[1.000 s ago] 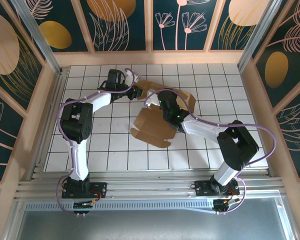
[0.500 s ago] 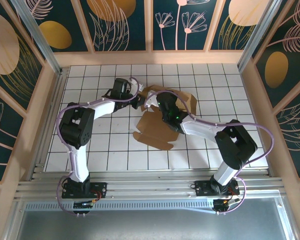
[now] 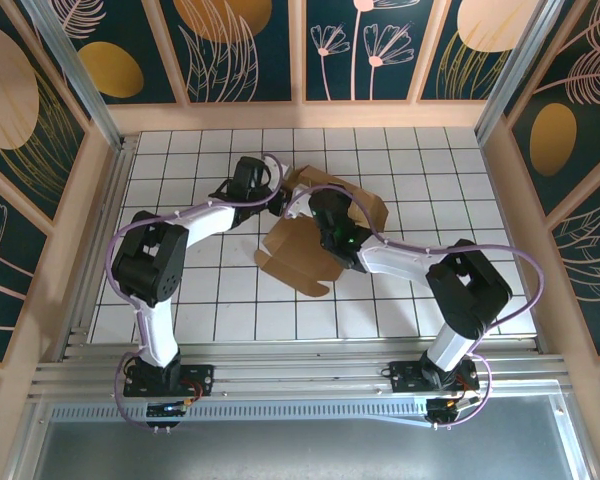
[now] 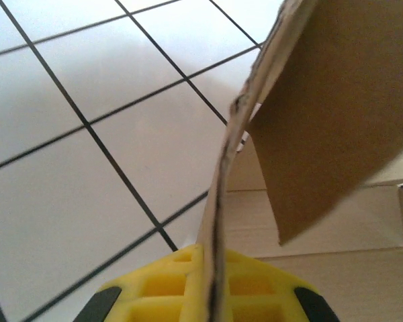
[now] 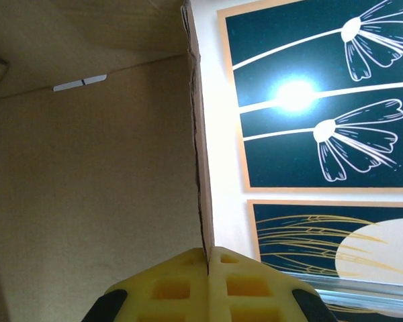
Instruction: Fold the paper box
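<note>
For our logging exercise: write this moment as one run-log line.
paper box: partly folded | left end effector: shut on flap edge | right end effector: shut on panel edge

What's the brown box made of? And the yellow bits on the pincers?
The box looks like thin brown cardboard: matte, with a raw, fibrous cut edge. The yellow pads look like moulded plastic or rubber, matte, with a grid of square hollows; which of the two is hard to tell.

You won't find anything to read here, honestly: no words, numbers or logos anywhere. The paper box [image 3: 298, 255] is plain brown cardboard, and the wall panels [image 3: 355, 45] carry just flower and leaf drawings.
</note>
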